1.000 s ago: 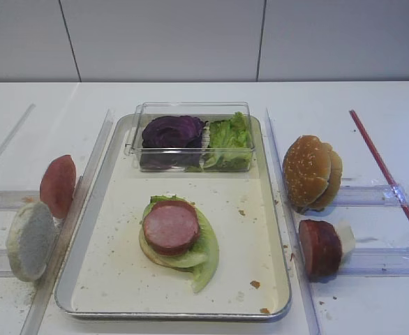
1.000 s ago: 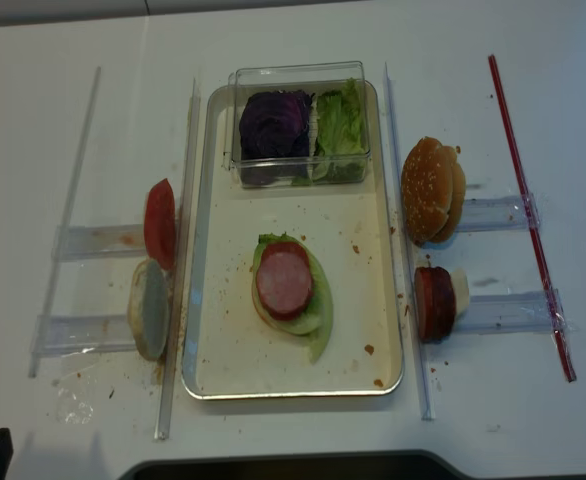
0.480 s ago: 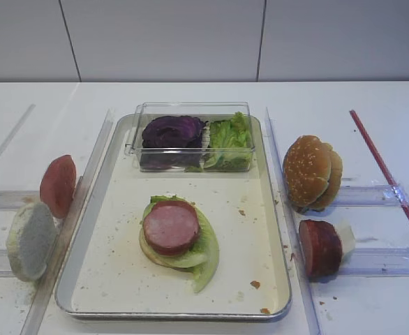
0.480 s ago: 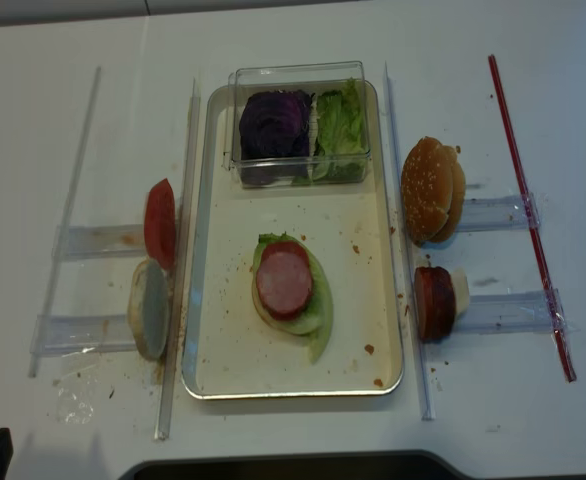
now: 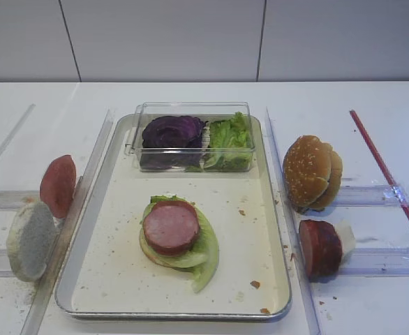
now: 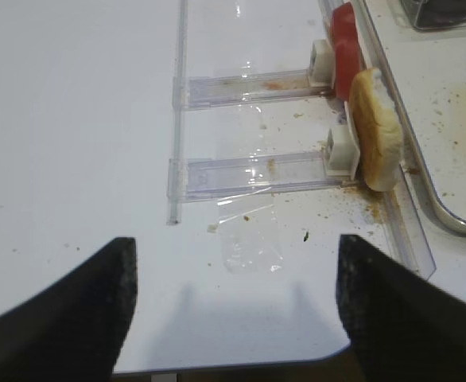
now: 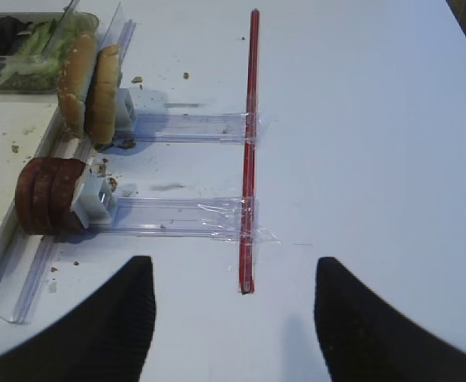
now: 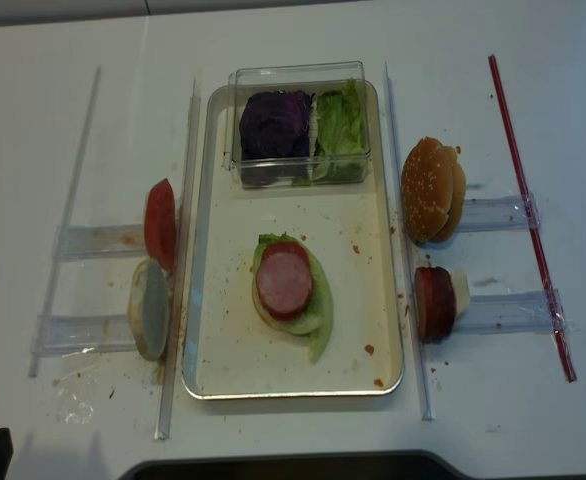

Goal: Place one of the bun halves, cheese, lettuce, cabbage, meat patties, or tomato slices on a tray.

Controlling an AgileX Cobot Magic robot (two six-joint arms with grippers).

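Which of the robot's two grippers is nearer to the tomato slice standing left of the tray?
Left. The left gripper hangs open on the tomato slice side, with the pale bun half between them. The right gripper is open beyond the tray, by the meat patties.

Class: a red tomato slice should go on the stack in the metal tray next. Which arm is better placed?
Left, probably. The red tomato slice stands left of the silver metal tray, on the open left gripper's side.
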